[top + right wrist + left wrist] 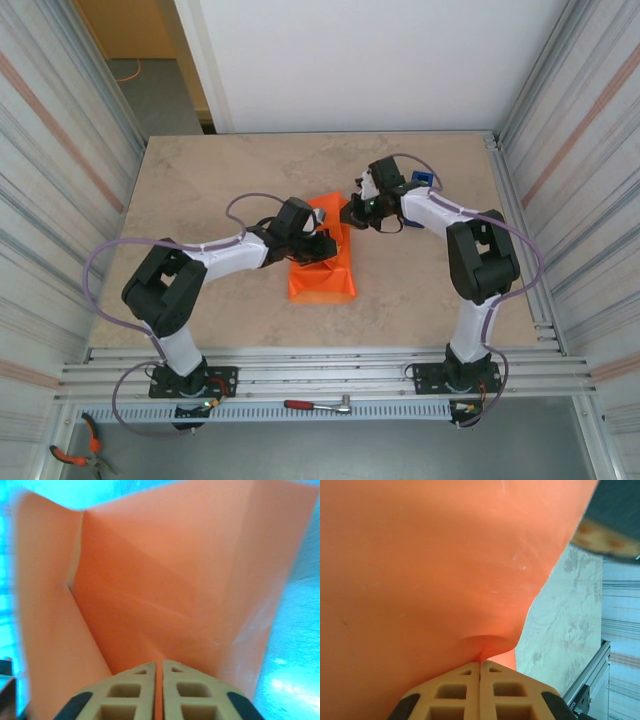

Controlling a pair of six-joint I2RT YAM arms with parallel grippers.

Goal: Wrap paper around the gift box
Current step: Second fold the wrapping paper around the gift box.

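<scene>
1. Looking across the table (200, 180), I found the paper (322, 272) midway between my two arms, folded into a bundle whose long axis ran from my bases toward the far edge.
2. The gift box was hidden; I judged it lay inside that bundle.
3. My left gripper (480, 663) was fully closed on a pinch of paper atop the bundle, the sheet spreading ahead of the jaws.
4. My right gripper (159, 663) sat at the far right corner, jaws all but closed but opening, holding no paper, so I judged that arm nearer the far end fold.
</scene>
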